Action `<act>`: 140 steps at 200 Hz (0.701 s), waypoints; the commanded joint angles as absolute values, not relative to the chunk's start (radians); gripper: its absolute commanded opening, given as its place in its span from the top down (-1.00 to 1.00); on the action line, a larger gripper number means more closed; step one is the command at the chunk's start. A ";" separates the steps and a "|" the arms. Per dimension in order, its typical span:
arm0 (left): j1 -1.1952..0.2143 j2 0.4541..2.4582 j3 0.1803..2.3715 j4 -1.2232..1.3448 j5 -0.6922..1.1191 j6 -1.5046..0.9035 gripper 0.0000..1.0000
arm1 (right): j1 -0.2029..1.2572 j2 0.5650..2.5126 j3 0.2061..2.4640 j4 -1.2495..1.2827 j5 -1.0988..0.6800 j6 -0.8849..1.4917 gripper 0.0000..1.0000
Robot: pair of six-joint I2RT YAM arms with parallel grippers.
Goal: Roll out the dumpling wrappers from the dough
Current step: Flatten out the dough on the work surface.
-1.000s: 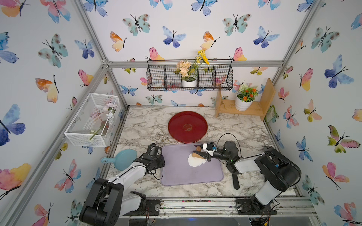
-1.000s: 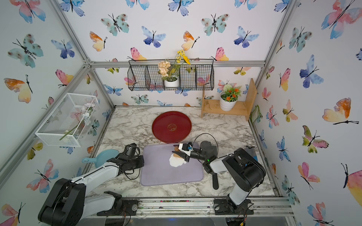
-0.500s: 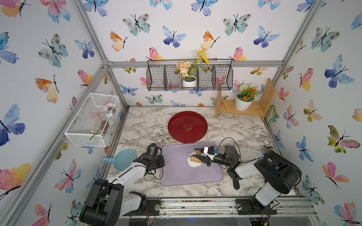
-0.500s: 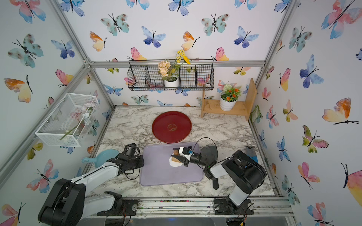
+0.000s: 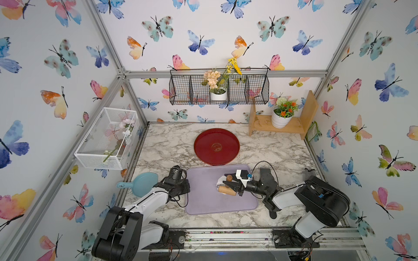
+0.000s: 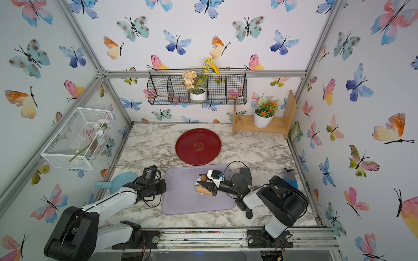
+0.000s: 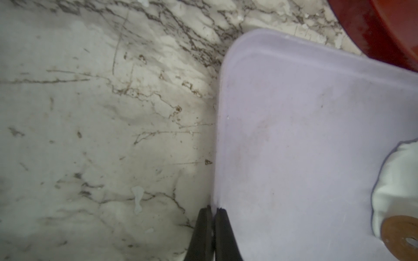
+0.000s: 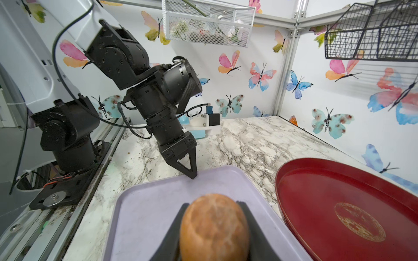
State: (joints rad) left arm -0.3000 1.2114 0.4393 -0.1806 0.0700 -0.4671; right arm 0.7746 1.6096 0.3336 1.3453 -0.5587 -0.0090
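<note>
wooden roller [image 5: 226, 191] clamped in right jaws on soft white dough [image 7: 398, 180], left jaws closed at lilac tray [image 5: 203, 198]

the dough [image 5: 219, 181] was a soft, matte white sheet with a wavy, irregular edge, lying flat on the lilac mat [image 5: 203, 198], partly hidden under the wooden roller [image 5: 226, 190].
</note>
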 commanded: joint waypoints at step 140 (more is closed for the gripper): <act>-0.249 1.201 0.445 -0.175 0.091 -0.465 1.00 | 0.741 1.460 0.460 1.027 -0.189 -0.111 0.97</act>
State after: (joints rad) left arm -0.2626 1.2072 0.4347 -0.1783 0.0906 -0.4488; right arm 0.7502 1.4498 0.4686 0.9680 -0.2207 -0.0826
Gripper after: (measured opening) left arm 0.082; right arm 0.313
